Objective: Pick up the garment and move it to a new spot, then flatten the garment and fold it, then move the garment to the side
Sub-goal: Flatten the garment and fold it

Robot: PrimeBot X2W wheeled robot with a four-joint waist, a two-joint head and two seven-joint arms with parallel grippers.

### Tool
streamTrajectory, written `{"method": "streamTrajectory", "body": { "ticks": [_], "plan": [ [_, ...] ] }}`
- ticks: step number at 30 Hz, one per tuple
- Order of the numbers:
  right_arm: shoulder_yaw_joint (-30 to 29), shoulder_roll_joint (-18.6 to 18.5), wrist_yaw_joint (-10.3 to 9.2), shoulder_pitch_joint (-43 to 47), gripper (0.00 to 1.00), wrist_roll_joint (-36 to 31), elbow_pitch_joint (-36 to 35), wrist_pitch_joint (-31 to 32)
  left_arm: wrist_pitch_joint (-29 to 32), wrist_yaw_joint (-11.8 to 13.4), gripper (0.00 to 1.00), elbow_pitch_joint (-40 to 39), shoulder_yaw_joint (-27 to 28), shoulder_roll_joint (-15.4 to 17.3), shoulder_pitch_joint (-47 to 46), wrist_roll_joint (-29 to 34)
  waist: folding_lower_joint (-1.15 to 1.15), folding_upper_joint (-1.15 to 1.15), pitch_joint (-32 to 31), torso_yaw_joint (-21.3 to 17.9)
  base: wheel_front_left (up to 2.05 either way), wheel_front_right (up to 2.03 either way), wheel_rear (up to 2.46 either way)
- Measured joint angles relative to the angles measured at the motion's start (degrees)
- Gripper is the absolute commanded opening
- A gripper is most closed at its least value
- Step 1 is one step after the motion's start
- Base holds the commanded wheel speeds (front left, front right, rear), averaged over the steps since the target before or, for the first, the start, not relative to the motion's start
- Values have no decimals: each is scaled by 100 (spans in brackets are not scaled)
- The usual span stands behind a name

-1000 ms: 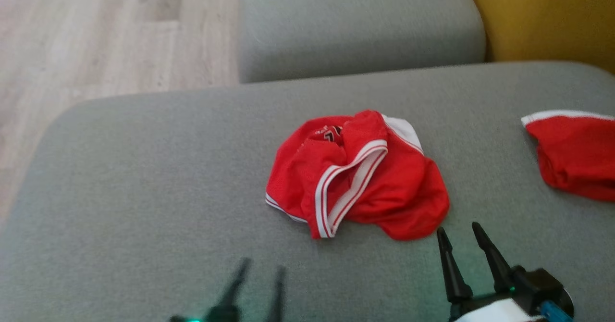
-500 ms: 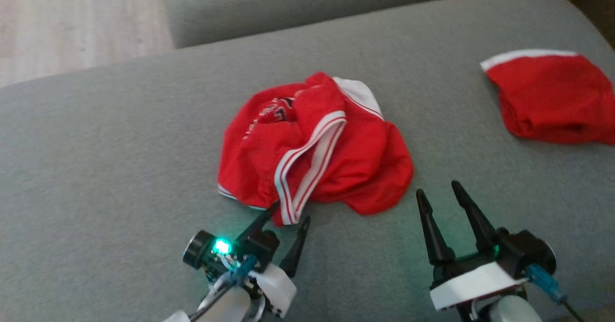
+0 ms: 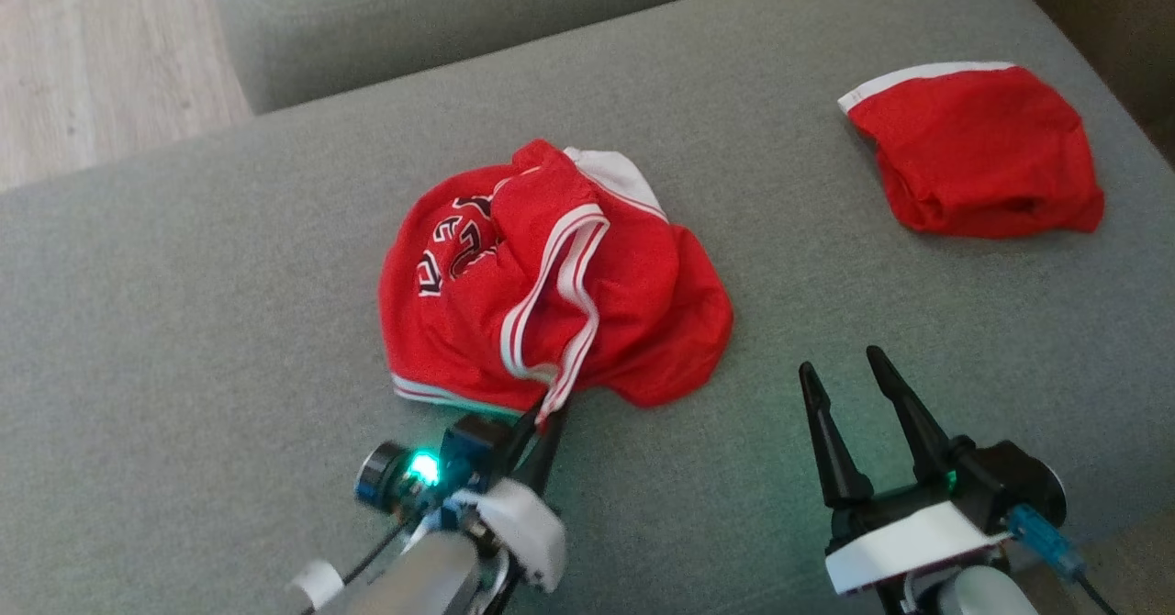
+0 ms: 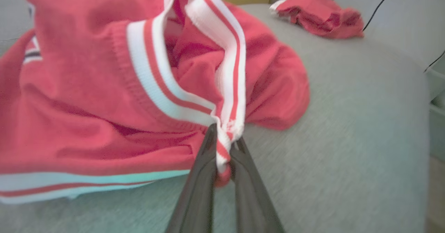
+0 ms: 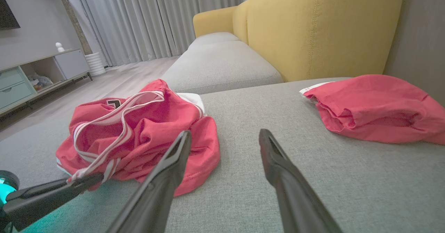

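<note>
Left gripper has closed in, jaws now pinching the garment at its near striped trim. Right gripper hovers beside it, jaws spread. Garment lies crumpled mid sofa cushion; second red garment far right.

Grey sofa seats meet a yellow backrest, with grey curtains and pale wood floor.

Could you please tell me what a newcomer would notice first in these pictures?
The crumpled red garment with white-striped trim stands out at the middle of the grey sofa cushion, its trim pinched by the left gripper at its near edge. A second red garment lies apart toward the cushion's far right, and the right gripper hovers open at lower right.
</note>
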Motion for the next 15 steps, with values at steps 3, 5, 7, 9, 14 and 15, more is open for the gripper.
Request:
{"method": "streamTrajectory", "body": {
  "ticks": [3, 5, 7, 9, 14, 15],
  "plan": [
    [-21, 1, 0, 54, 100, 1, 0, 0, 8, -268, 0, -555, -41, -5, -95, -528, -1, 0, -135, -6, 0, 0, 0],
    [-22, 3, 0, 107, 100, 27, -3, 0, 9, -316, 0, -921, -49, -11, -380, -865, -1, 0, -194, 12, 0, 0, 0],
    [-22, 8, 0, 159, 100, 42, -3, 0, 58, -391, 0, -1237, -26, -8, -925, -1110, 0, 0, -219, 41, 0, 0, 0],
    [-24, 10, 0, 160, 100, 42, -10, 0, 107, -444, 0, -1464, 36, -12, -1600, -1396, 0, 0, -262, 62, 0, 0, 0],
    [-19, 29, 0, 164, 100, 42, -11, 0, 90, -483, 0, -1623, 587, -81, -3198, -1983, 0, 0, -354, 117, 0, 0, 0],
    [-23, 34, 0, 172, 100, 42, -12, 0, 85, -483, 0, -1616, 724, -88, -3467, -2024, -1, 0, -382, 136, 0, 0, 0]
  ]
}}
